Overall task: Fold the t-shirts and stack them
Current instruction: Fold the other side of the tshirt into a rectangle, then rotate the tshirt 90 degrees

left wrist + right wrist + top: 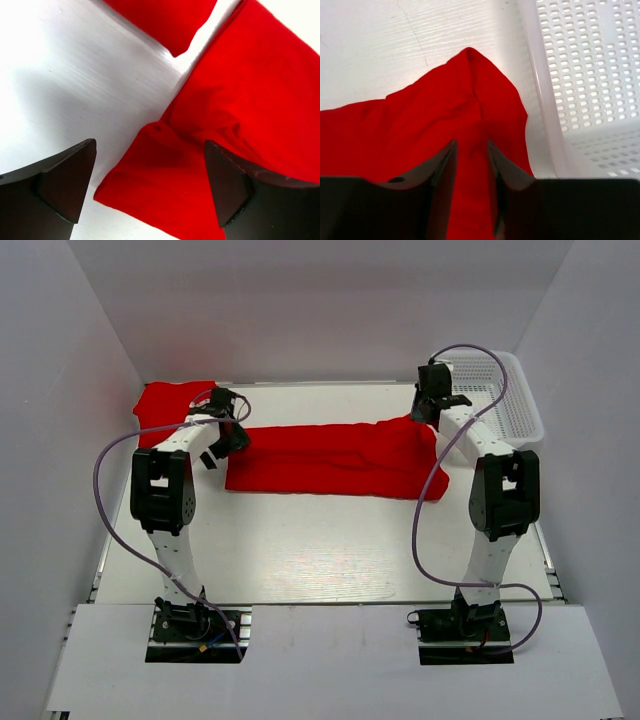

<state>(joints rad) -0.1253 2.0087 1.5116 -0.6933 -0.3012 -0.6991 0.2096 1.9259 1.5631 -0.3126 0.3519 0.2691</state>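
Observation:
A long red t-shirt point(330, 460), folded into a strip, lies across the middle of the table. My left gripper point(225, 445) hovers over its left end with jaws wide open and empty. In the left wrist view the shirt's corner point(165, 185) lies between the fingers point(65, 185). My right gripper point(432, 410) is at the strip's right end. Its jaws stand close together with the red cloth point(472, 165) below them, and a ridge runs up to a peaked corner point(470, 60). A second red t-shirt point(170, 405) lies folded at the far left and also shows in the left wrist view point(165, 20).
A white mesh basket point(505, 390) stands at the far right corner, right beside my right gripper; its wall point(545, 100) is close to the shirt's edge. White walls enclose the table on three sides.

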